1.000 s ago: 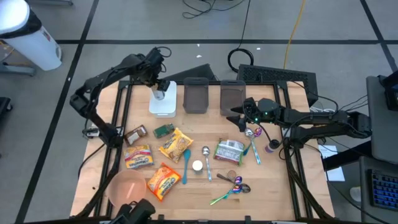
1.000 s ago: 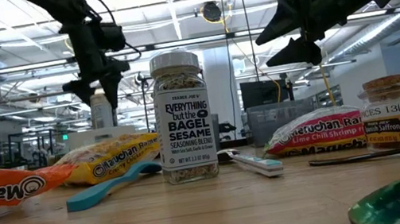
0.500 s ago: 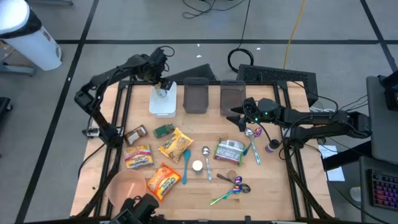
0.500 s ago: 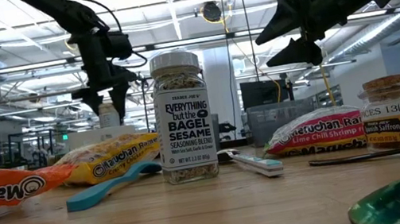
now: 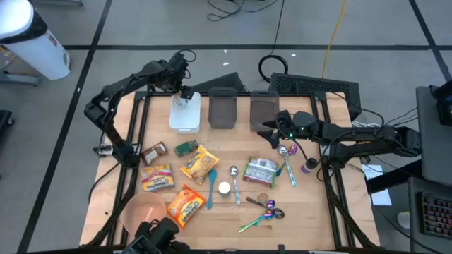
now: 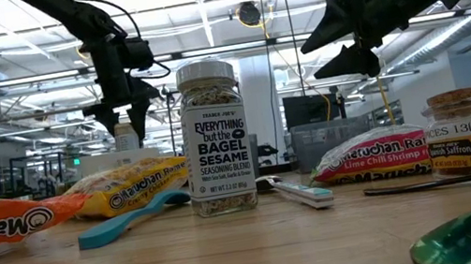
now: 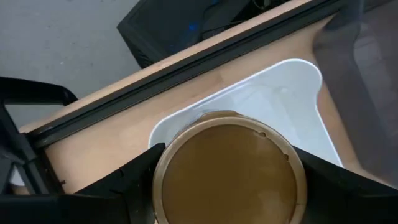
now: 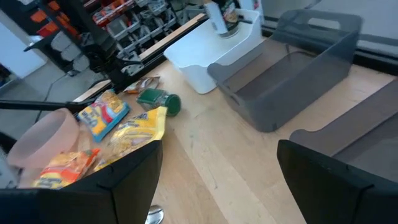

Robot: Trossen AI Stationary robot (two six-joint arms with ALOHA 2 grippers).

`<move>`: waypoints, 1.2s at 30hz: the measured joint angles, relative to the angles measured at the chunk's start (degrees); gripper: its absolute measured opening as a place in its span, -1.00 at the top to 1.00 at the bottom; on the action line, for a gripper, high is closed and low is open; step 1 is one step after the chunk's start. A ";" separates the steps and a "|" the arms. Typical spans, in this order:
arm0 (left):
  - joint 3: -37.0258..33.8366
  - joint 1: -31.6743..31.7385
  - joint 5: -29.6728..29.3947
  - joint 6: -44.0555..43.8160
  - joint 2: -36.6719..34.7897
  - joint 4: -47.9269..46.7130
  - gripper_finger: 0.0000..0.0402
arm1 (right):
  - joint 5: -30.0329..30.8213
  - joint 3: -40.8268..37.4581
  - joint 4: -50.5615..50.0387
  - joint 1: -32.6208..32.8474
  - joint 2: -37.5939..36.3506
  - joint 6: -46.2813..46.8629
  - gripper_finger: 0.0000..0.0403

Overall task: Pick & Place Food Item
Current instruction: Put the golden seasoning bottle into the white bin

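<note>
My left gripper [image 5: 185, 97] hangs over the white bin [image 5: 185, 118] at the table's far left, shut on a small jar with a gold-brown lid [image 7: 230, 175]. The right wrist view shows the jar [image 8: 219, 18] upright at the bin's open top [image 8: 211, 56]. In the low view the left gripper [image 6: 125, 123] points down. My right gripper [image 5: 272, 132] hovers open and empty above the table's middle, in front of the grey bins, its fingers [image 8: 81, 186] wide apart. My left gripper pinches the jar between its two fingers, one on each side just under the lid's rim [image 7: 160, 182]. The fingers come from above, pointing steeply down. The jar hangs upright over the white bin; its lower end is hidden by the lid and the bin's wall.
Two grey bins [image 5: 223, 109] [image 5: 264, 109] stand right of the white one. Ramen packs [image 5: 199, 164] [image 5: 157, 178] [image 5: 185, 204], a seasoning jar [image 6: 214, 135], a green-labelled pack [image 5: 260, 171], spoons [image 5: 212, 185] and a pink bowl [image 5: 145, 212] lie on the near half.
My left gripper has carried the jar a little toward the table's far side, over the white bin, and has tipped more steeply downward. It stays shut on the jar.
</note>
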 joint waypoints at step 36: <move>-6.82 0.04 -1.30 -1.63 0.72 8.07 -0.38 | 0.37 0.00 0.00 -0.07 0.00 0.33 -0.55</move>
